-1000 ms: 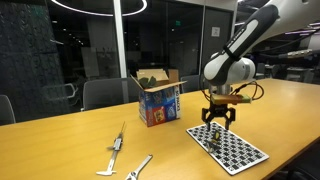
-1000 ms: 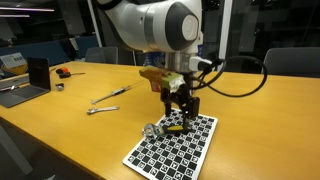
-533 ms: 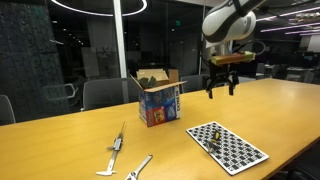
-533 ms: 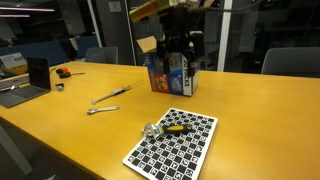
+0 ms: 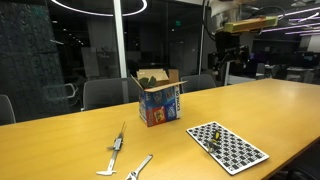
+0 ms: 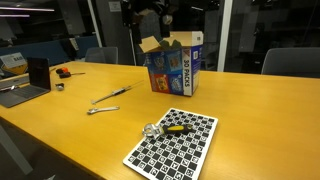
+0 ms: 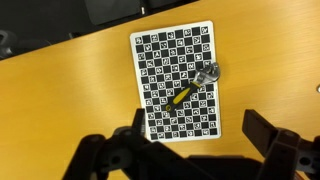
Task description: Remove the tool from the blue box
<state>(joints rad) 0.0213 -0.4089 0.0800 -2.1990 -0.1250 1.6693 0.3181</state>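
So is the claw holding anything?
No, nothing. The gripper is open and empty; the tool lies on the checkered board below it.

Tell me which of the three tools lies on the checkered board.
The small dark tool with yellow. It rests on the checkered board; the long silvery tool and the silvery plier-like tool lie on bare tabletop.

- I'm working in an office meeting room: a long yellow-brown wooden table (image 5: 285, 100) fills it.
- Dark padded office chairs (image 5: 100, 93) line its far edge.
- Behind them stand tall glass partition walls (image 5: 170, 40), under a ring-shaped ceiling lamp (image 5: 100, 8).
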